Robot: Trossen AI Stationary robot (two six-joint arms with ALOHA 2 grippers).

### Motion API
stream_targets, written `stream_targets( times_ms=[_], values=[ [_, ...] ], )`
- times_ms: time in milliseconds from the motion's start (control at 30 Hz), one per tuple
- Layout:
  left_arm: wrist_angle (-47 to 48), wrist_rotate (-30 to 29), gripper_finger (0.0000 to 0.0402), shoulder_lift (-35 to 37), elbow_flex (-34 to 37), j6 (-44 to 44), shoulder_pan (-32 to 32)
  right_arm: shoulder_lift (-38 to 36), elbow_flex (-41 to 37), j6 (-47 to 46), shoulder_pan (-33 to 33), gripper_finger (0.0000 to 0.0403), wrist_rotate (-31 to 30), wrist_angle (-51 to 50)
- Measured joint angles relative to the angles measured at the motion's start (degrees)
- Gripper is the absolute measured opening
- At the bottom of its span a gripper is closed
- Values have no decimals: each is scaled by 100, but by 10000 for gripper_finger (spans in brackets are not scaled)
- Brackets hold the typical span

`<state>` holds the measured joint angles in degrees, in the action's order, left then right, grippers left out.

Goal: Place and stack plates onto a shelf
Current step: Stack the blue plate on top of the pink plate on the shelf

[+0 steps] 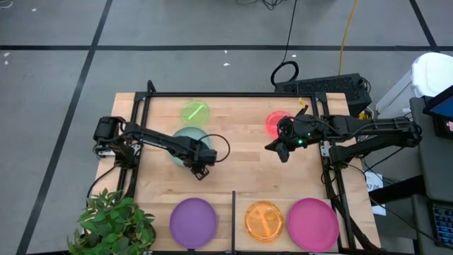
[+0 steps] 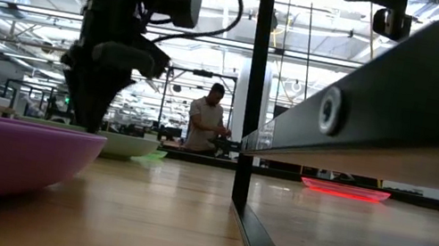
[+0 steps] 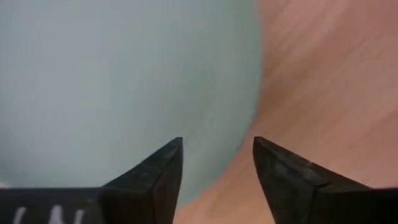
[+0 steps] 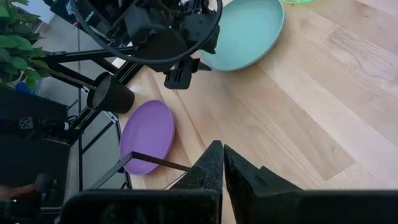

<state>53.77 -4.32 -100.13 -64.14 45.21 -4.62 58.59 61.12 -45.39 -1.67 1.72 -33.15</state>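
Note:
The pale teal plate (image 1: 185,138) lies flat on the tabletop, left of centre. My left gripper (image 1: 200,170) is open over the plate's near-right rim (image 3: 239,143). One finger is above the plate and the other above bare wood. My right gripper (image 1: 273,146) is shut and hovers over bare wood near the red-pink plate (image 1: 274,125), holding nothing. The green plate (image 1: 195,112) lies at the far side. The purple (image 1: 193,222), orange (image 1: 264,220) and magenta (image 1: 311,223) plates lie along the near edge, beside the black divider bar (image 1: 233,216). My left gripper comes at the teal plate's near-right rim (image 3: 239,143) from above, pointing down, with a finger (image 3: 163,171) on each side of the rim. I cannot tell whether either finger touches the plate, which lies flat on the table.
A potted plant (image 1: 113,223) stands at the near left corner. A black metal frame (image 1: 226,94) borders the table. Bare wood (image 1: 241,170) lies between the two arms. A person (image 2: 206,121) stands in the room beyond the table.

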Motion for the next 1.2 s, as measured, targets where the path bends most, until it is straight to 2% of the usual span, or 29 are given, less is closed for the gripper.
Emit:
stream_targets(
  times_ms=[100,167,367,467,633,833,900,1033,1200],
  values=[
    [-151,-99,210,-28,89,-120,-62,0,0,-31,0,0,-1,1],
    [-301,-243,198,-14,113,-227,-114,0,0,-42,0,0,-2,0],
    [-488,-434,106,-16,145,-585,-191,0,0,-44,0,0,-4,41],
    [-487,-475,80,-16,145,-622,-191,0,0,-42,0,0,-5,86],
    [-847,-452,75,-16,210,-874,-182,0,0,-33,-1,0,-2,184],
    [-851,-484,73,-16,260,-824,-184,0,0,-39,-162,0,-9,173],
    [-885,-491,62,-16,260,-963,-184,0,0,-40,-221,0,-10,170],
    [-941,-522,13,-14,260,-1184,-172,0,0,-49,-329,0,-15,166],
    [-967,-533,10,-14,260,-1309,-121,0,0,-134,-468,0,-79,168]
  ],
)
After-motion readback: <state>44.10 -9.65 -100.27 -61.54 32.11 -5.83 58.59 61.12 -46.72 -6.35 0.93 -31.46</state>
